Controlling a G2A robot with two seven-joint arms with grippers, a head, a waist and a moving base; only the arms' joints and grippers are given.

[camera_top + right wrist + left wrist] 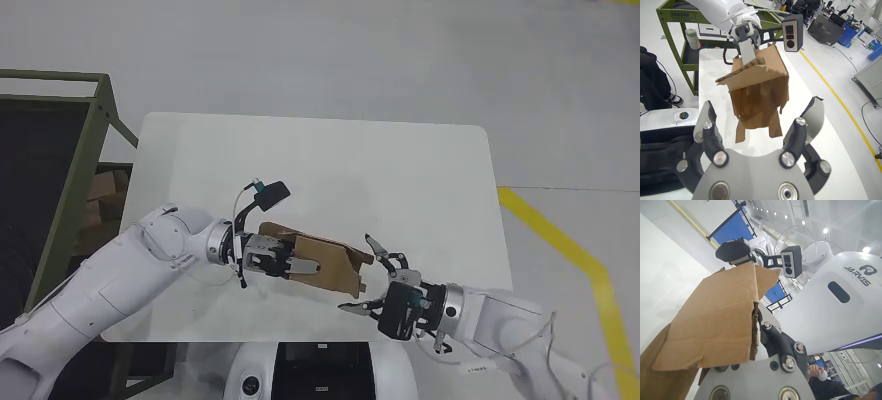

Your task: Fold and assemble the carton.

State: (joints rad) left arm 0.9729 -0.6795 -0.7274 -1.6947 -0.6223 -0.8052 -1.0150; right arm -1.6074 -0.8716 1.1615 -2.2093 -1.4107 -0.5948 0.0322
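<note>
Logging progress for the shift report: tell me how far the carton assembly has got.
Done: the carton is held up off the table, partly opened. In hand: the left tool grips one end; the right tool is open, not touching. Left: loose end flaps hang unfolded.

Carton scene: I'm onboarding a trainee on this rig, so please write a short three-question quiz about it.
1. True or false: the right gripper is shut on the carton.
2. Which gripper holds the carton? A. left gripper B. right gripper C. neither
3. Fill in: the carton is held over the white ____.
Key: 1 false, it is open; 2 A; 3 table.
</note>
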